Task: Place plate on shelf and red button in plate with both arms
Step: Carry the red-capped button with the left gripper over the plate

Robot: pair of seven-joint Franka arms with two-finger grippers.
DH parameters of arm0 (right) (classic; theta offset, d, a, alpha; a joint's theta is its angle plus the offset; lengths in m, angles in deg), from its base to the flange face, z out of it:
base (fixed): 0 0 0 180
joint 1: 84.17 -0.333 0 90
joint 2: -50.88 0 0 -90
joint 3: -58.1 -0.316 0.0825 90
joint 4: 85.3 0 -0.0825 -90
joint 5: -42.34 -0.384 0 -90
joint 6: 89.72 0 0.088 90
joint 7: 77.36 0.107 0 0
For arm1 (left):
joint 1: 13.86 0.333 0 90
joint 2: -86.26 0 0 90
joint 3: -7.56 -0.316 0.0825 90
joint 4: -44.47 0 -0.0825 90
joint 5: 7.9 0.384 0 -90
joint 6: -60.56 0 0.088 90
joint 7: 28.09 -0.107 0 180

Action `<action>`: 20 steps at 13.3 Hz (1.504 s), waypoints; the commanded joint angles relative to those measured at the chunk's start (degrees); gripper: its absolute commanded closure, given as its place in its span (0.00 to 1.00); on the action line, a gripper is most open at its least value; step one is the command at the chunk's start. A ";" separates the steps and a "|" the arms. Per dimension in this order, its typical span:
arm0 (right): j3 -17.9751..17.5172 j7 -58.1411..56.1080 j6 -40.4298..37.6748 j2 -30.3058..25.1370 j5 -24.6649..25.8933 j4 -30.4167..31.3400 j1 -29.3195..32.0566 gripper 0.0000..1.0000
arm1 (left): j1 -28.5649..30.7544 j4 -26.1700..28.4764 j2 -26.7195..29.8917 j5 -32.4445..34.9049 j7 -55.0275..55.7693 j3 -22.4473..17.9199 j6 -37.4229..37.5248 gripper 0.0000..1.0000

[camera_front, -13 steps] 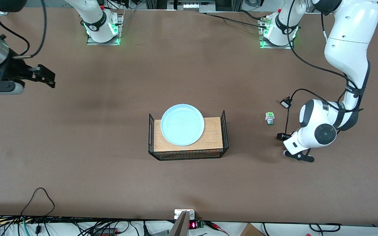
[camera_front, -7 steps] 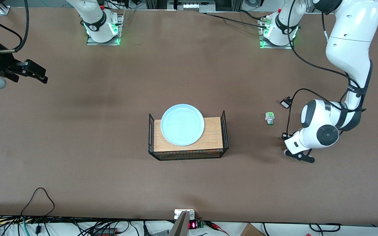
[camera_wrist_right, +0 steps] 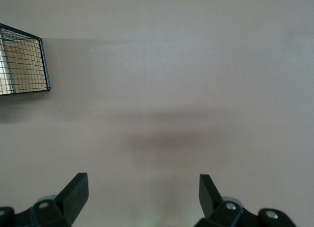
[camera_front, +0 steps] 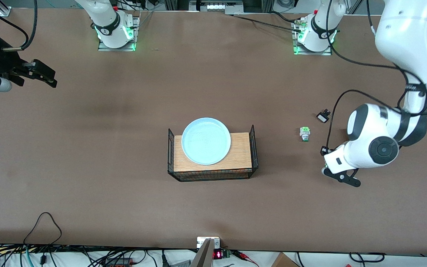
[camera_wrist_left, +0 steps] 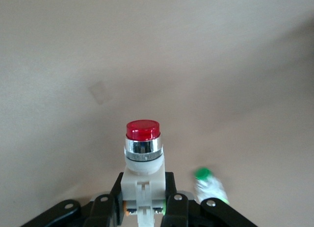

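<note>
Red button [camera_wrist_left: 143, 153] clamped upright between left gripper [camera_wrist_left: 144, 207] jaws, cap protruding

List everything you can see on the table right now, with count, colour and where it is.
plate: one, pale blue, on the wooden board in the wire basket, mid-table.
basket: one, black wire with a wooden board, mid-table.
red button: one, white body with red cap, held in the left gripper.
green button: one, white with green, on the table between the basket and the left arm's end.
small black part: one, black and white, beside the green button, farther from the front camera.
left gripper: shut on the red button, near the green button.
right gripper: open, waiting at the right arm's end.
</note>
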 commanded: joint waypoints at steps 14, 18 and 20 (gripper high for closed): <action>4.34 0.86 -0.81 -2.20 -0.14 0.97 -4.68 0.00 | -14.56 -16.60 -6.69 -15.25 28.90 13.83 -16.30 1.00; 4.43 0.86 -0.55 -2.29 -0.14 1.15 -4.68 0.00 | -17.47 -16.07 -9.86 -15.08 29.60 12.25 -20.82 1.00; 4.34 0.86 -0.37 -2.29 -0.14 1.15 -4.68 0.00 | -18.34 -15.81 -12.50 -15.16 29.60 12.07 -20.82 1.00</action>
